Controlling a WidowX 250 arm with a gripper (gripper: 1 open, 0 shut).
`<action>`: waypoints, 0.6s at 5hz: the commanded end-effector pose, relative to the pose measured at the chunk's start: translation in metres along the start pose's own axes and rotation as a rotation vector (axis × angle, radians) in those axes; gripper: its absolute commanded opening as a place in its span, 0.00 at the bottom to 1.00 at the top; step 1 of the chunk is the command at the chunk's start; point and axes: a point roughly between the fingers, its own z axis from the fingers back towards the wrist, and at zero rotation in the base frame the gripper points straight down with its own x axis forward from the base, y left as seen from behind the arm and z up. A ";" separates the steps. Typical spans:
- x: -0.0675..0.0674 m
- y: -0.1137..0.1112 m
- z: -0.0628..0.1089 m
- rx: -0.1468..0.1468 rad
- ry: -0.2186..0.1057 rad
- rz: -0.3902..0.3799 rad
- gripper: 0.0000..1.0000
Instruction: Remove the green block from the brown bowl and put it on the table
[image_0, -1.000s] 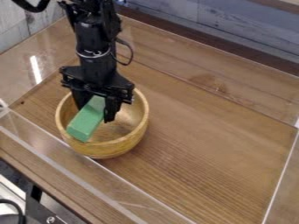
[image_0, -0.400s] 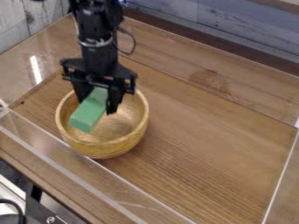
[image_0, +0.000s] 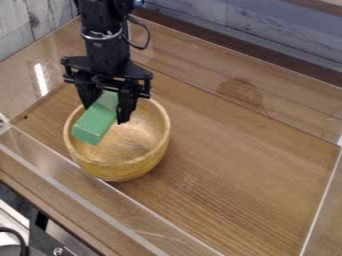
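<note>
The green block (image_0: 95, 123) hangs tilted between the black fingers of my gripper (image_0: 107, 108), which is shut on it and points straight down. The block's lower end sits at about the level of the rim of the brown bowl (image_0: 130, 158), over the bowl's left half. The bowl is round, light wood, and holds nothing else that I can see. It rests on the dark wood-grain table (image_0: 241, 150) near the front left.
Clear acrylic walls (image_0: 160, 225) run along the table's front and left edges. A cable hangs from the arm (image_0: 104, 25) above the gripper. Bare tabletop stretches to the right of the bowl and behind it.
The gripper has risen with the green block in it, lifting the block a little higher. The bowl stayed put.
</note>
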 end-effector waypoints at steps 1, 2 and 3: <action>0.009 -0.008 0.012 -0.008 -0.061 0.068 0.00; 0.010 -0.020 0.010 -0.015 -0.063 0.122 0.00; 0.012 -0.031 0.014 -0.019 -0.062 0.170 0.00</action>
